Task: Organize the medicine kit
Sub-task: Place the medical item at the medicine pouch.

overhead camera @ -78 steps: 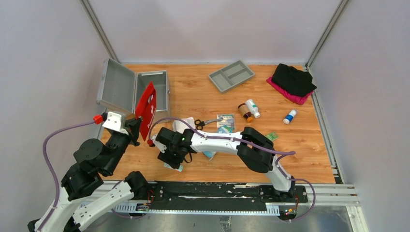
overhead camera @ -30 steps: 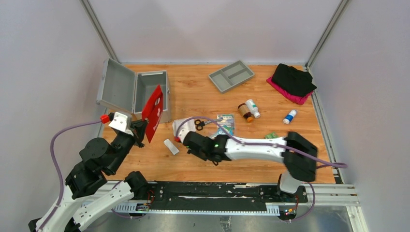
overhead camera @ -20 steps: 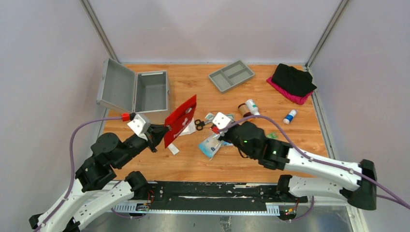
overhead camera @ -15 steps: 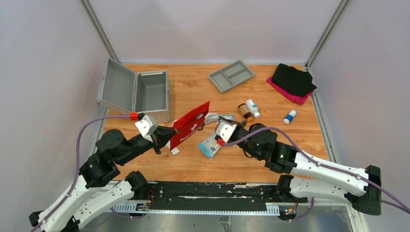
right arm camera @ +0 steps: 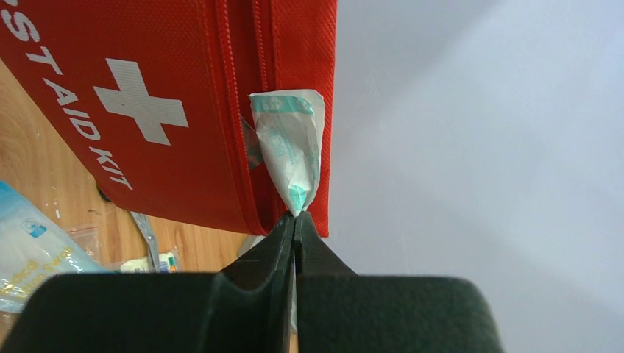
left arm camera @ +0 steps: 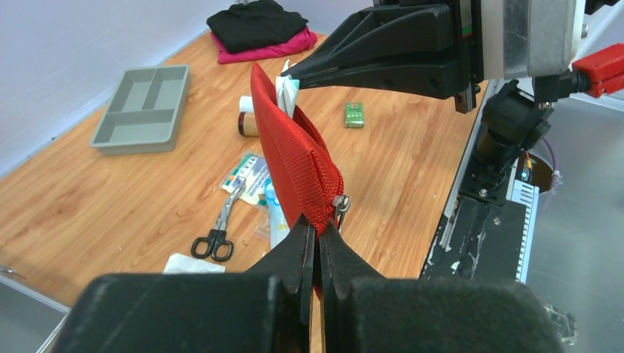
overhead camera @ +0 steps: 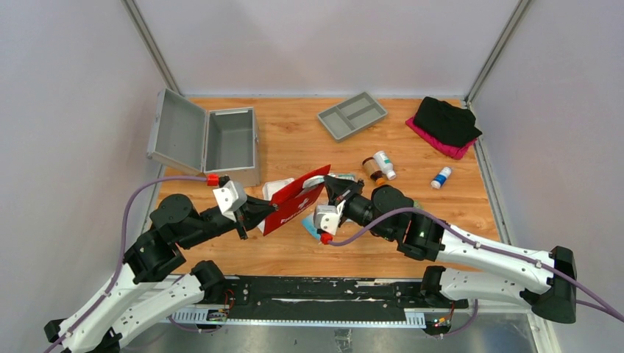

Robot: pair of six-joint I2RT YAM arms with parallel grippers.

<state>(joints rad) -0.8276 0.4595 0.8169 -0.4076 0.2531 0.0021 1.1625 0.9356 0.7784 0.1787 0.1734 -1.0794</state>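
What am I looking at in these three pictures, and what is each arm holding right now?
Two robot arms are bolted at the near edge of a wooden table. The top view looks down from above and behind them. The other two views come from a small camera on each wrist, so each shows its own pincer.

The left pincer is shut on the zip corner of a red first-aid pouch and holds it up off the table. The right pincer is shut on a white and teal packet, which lies against the pouch's zip edge.

On the table are an open grey case, a grey tray, bottles, scissors and folded cloth.
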